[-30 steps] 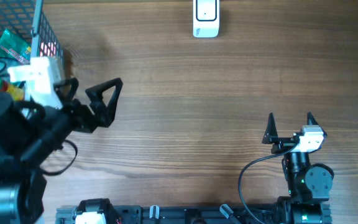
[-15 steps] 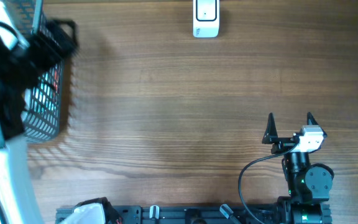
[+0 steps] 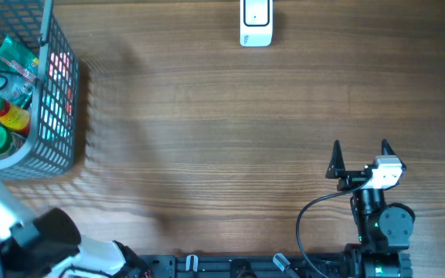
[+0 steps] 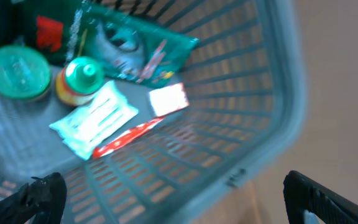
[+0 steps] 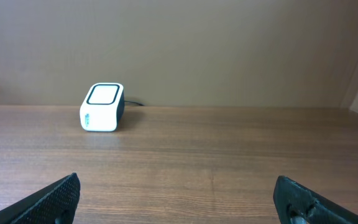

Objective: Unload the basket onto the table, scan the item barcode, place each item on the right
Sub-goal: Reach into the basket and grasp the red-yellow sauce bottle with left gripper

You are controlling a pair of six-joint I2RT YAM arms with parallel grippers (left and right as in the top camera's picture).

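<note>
My left pincer (image 4: 173,202) hangs above the grey plastic lattice basket (image 4: 272,93), its two black tips wide apart and holding nothing. The goods to scan lie inside that basket, which stands at the far left of the wooden worktop (image 3: 207,139). A flat white soft sachet (image 4: 95,118) lies on top near the middle, with a thin red packet (image 4: 129,137) touching its edge. A small white and pink pack (image 4: 168,99) is just beside it, and a yellowish bottle with a green cap (image 4: 79,78) and a crinkled green foil bag (image 4: 135,43) lie behind.

The view is blurred, so I cannot find a barcode on any of them. I judge the white sachet easiest: light, limp, probably slippery film. I would pinch it across a short edge rather than its middle, lest it fold and hide the code. The bottle looks stiffer but round and heavier.

The white box-shaped scanner (image 3: 256,23) sits at the far edge, well apart from the basket. My right pincer (image 3: 360,150) rests near the front, tips apart, empty.
</note>
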